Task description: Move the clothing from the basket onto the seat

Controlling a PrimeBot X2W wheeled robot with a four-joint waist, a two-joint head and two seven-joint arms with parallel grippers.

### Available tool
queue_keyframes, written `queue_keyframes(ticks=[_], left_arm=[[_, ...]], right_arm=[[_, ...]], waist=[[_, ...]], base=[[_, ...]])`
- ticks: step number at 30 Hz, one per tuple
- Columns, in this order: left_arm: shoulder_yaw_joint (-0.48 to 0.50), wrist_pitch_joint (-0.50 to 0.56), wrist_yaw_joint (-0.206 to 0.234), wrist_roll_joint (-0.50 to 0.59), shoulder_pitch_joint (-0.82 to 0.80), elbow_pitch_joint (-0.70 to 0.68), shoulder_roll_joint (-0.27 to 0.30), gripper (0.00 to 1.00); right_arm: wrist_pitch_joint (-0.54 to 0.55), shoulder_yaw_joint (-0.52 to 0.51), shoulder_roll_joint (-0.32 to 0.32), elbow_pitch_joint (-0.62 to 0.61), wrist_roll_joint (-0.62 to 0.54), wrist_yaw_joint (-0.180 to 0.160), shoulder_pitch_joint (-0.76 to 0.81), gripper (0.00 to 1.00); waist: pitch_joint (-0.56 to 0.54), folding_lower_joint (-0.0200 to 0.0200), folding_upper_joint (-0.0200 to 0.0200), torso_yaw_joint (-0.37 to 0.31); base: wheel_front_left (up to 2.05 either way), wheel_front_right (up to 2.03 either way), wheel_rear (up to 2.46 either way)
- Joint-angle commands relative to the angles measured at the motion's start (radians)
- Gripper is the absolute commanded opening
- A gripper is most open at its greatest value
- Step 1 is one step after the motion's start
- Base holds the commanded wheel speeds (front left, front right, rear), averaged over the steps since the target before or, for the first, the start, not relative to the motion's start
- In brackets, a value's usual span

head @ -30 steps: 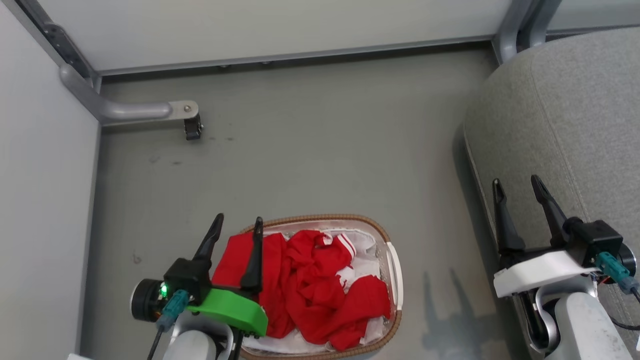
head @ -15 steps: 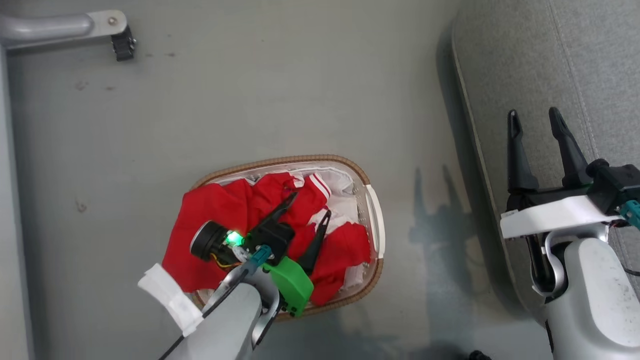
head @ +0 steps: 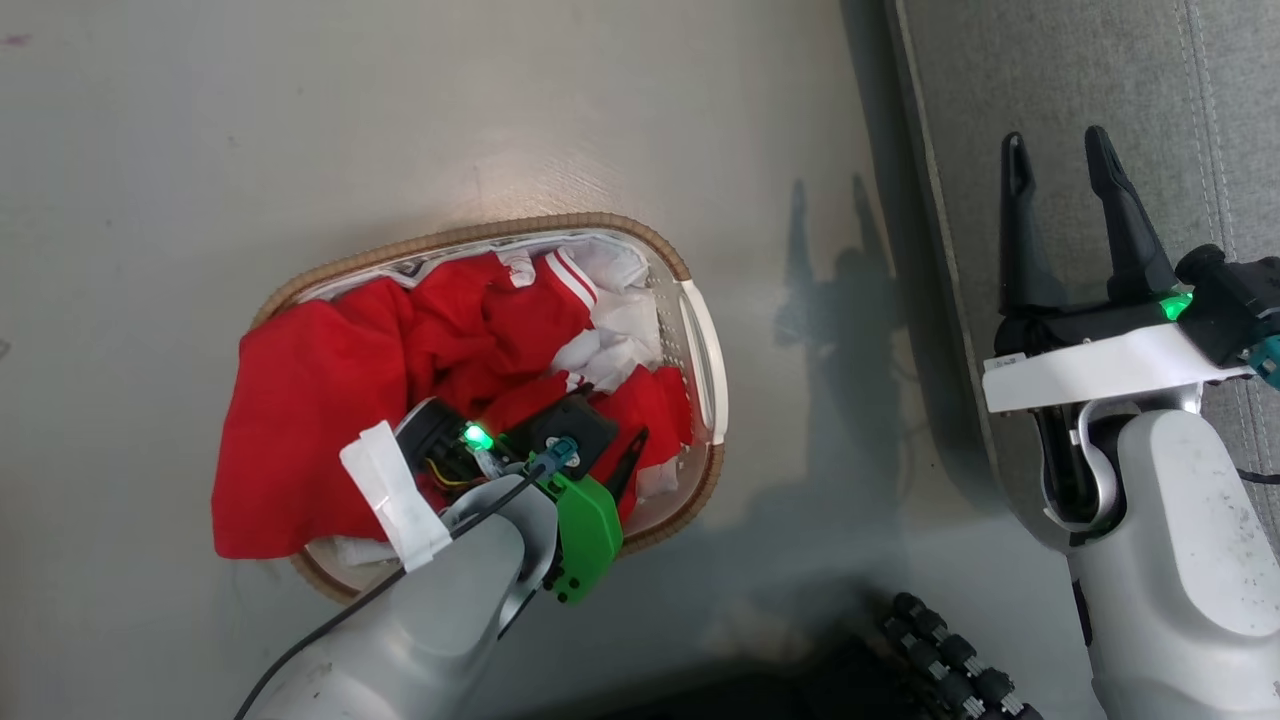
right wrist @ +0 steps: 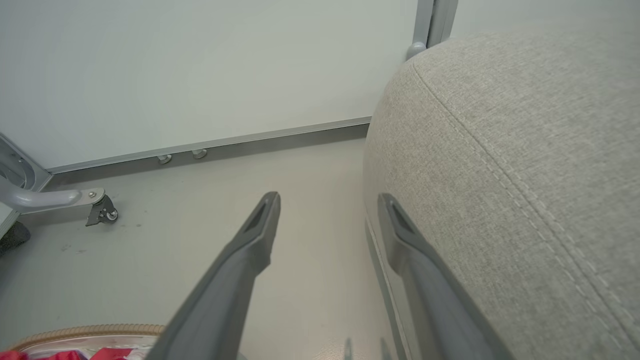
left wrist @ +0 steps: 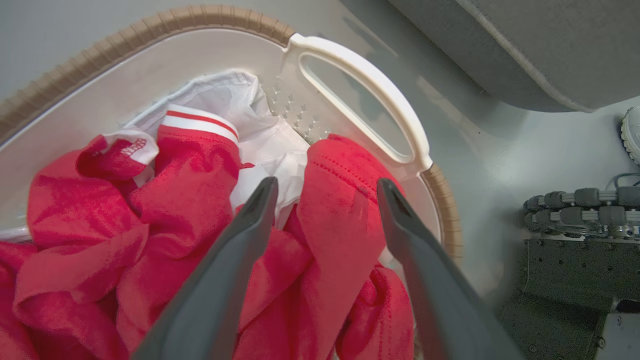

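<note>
In basket (left wrist: 360,75) — L tool (left wrist: 325,187) spread, clothing (left wrist: 190,165) fold in gap; R tool (head: 1055,140) spread by seat (head: 1240,150).

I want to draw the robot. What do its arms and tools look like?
Pale grey arms. Each tool has two long dark fingers. The left tool has a green cover, white tape and a black cable; the right tool has a white cover. Both glow green.

Bright, even light fills every view, likely from above right, since the right hand (head: 1056,140) throws soft twin shadows leftward onto the floor (head: 830,300). A pale glare patch sits just beyond the basket (head: 470,237); the wrist views bend at their edges.
</note>
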Motion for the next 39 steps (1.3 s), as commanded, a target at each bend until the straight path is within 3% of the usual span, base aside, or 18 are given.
queue_keyframes(ticks=[1,12,13,14,15,17,33,39], left_arm=[[-0.006,0.005,-0.003,-0.013,-0.029,0.026,0.007,1.00],[-0.050,0.050,0.000,-0.059,-0.091,0.145,0.007,1.00],[-0.057,0.056,-0.001,-0.065,-0.093,0.149,0.007,0.89],[-0.063,0.056,-0.001,-0.068,-0.094,0.150,0.007,0.69],[-0.070,0.060,-0.002,-0.074,-0.095,0.150,0.007,0.38],[-0.081,0.064,-0.002,-0.086,-0.093,0.146,0.007,0.00],[-0.090,-0.064,0.006,-0.154,-0.108,0.103,0.007,0.00],[-0.045,-0.074,0.030,-0.147,-0.076,0.002,0.016,0.00]], right_arm=[[-0.002,0.010,-0.002,-0.005,0.014,-0.001,-0.018,1.00],[-0.002,0.052,-0.002,-0.009,0.052,-0.001,-0.024,1.00],[-0.002,0.055,-0.002,-0.008,0.054,-0.001,-0.023,1.00],[-0.002,0.056,-0.002,-0.007,0.055,-0.001,-0.023,1.00],[-0.002,0.058,-0.002,-0.006,0.056,-0.001,-0.022,1.00],[-0.002,0.060,-0.002,-0.005,0.054,-0.001,-0.021,1.00],[-0.002,0.041,-0.002,0.021,-0.010,-0.001,0.019,1.00],[-0.002,0.025,-0.003,0.042,-0.053,-0.001,0.061,1.00]], waist=[[0.081,-0.0001,0.0000,-0.063],[0.131,-0.0001,0.0000,-0.106],[0.132,-0.0001,0.0000,-0.109],[0.131,-0.0001,0.0000,-0.110],[0.130,-0.0001,0.0000,-0.111],[0.124,-0.0001,0.0000,-0.110],[-0.044,-0.0001,0.0000,-0.035],[-0.153,-0.0001,0.0000,0.012]], base=[[0.00,0.00,0.00],[0.00,0.00,0.00],[0.00,0.00,0.00],[0.00,0.00,0.00],[0.00,0.00,0.00],[0.00,0.00,0.00],[0.00,0.00,0.00],[0.00,0.00,0.00]])
